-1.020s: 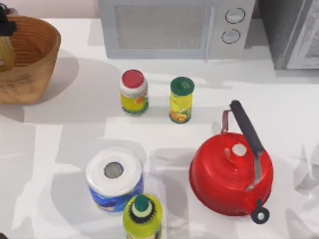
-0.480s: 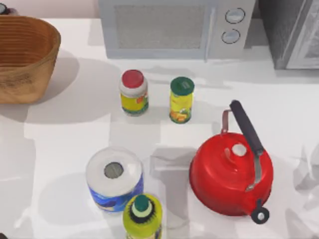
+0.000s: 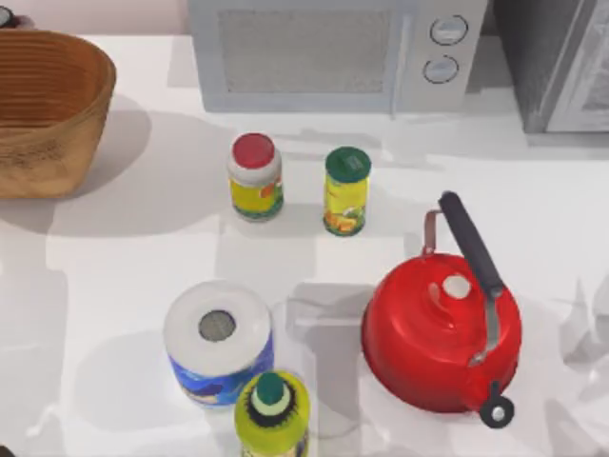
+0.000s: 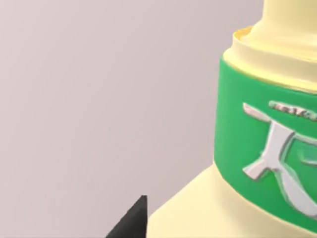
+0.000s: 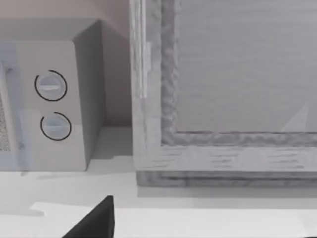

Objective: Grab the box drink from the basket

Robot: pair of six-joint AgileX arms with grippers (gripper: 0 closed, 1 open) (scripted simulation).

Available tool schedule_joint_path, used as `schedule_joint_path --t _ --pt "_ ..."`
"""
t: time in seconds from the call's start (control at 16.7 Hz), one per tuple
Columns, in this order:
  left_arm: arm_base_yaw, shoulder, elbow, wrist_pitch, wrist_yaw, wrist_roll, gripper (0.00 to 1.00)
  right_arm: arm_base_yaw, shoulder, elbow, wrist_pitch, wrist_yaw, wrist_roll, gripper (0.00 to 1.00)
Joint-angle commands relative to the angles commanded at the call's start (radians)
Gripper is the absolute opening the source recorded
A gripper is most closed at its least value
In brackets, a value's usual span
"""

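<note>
Filling the left wrist view, the box drink (image 4: 257,163) sits close against the left gripper; whether it is clamped, I cannot tell. The basket (image 3: 48,109) stands at the table's far left.

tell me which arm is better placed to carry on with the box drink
Left. Its wrist view has the box drink right at the left gripper's dark fingertip. The right wrist view faces the microwave, far from the basket.
</note>
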Motion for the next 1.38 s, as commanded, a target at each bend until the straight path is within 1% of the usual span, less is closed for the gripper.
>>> schedule_joint_path --t 0.18,0.42,0.6,1.08,1.26,1.38 --pt "-0.007 -0.082 -0.067 -0.038 -0.009 -0.005 0.0 0.0 0.0 0.0 0.0 0.0 0.0 1.0" --pt "-0.027 -0.313 -0.219 -0.116 -0.033 -0.008 0.0 0.0 0.0 0.0 0.0 0.0 0.0 1.0" --pt "-0.048 -0.562 -0.37 -0.192 -0.056 -0.008 0.0 0.0 0.0 0.0 0.0 0.0 0.0 1.0" --pt "-0.112 -1.321 -0.836 -0.436 -0.128 -0.012 0.0 0.0 0.0 0.0 0.0 0.0 0.0 1.0" --pt "-0.131 -1.52 -0.978 -0.511 -0.151 -0.013 0.0 0.0 0.0 0.0 0.0 0.0 0.0 1.0" --pt "-0.14 -1.601 -1.044 -0.546 -0.162 -0.015 0.0 0.0 0.0 0.0 0.0 0.0 0.0 1.0"
